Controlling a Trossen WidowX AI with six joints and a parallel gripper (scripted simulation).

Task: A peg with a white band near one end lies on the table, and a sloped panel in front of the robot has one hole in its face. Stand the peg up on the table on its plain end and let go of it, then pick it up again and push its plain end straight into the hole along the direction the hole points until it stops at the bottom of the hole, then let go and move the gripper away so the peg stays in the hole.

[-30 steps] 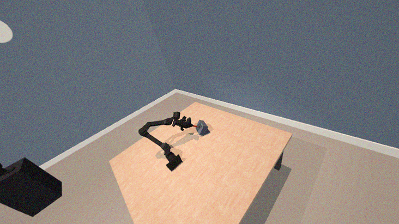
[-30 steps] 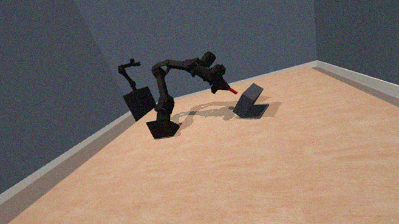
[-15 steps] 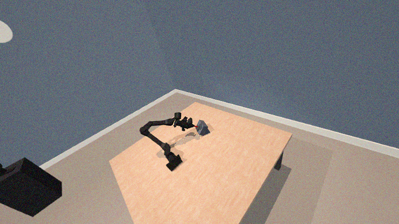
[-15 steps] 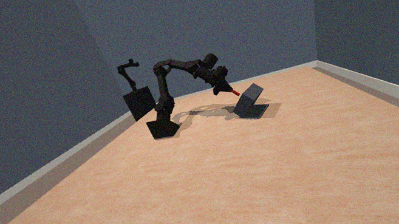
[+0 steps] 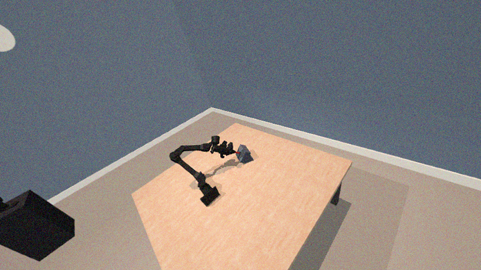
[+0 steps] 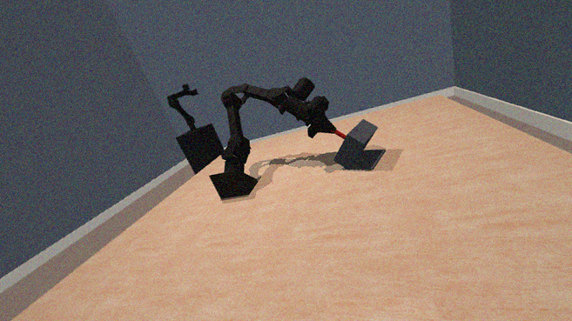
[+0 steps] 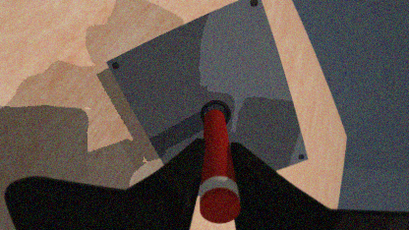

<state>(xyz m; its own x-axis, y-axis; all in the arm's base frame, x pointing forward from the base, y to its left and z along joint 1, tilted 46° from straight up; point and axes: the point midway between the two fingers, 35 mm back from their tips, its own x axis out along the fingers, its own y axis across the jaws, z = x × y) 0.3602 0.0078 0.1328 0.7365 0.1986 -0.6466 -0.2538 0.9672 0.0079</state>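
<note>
On the wooden table (image 6: 326,265), your gripper (image 7: 216,162) was clamped nearly shut on the red peg (image 7: 216,147), plain end at the panel's (image 7: 167,79) hole (image 7: 215,107).

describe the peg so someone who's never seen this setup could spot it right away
On the wooden table, find the black arm and follow it down to the gripper, which is shut on the peg. The peg is a short red rod running from the gripper to the hole in the sloped grey panel, plain end at the hole. It is the only red thing, with a white band near its gripped end.
</note>
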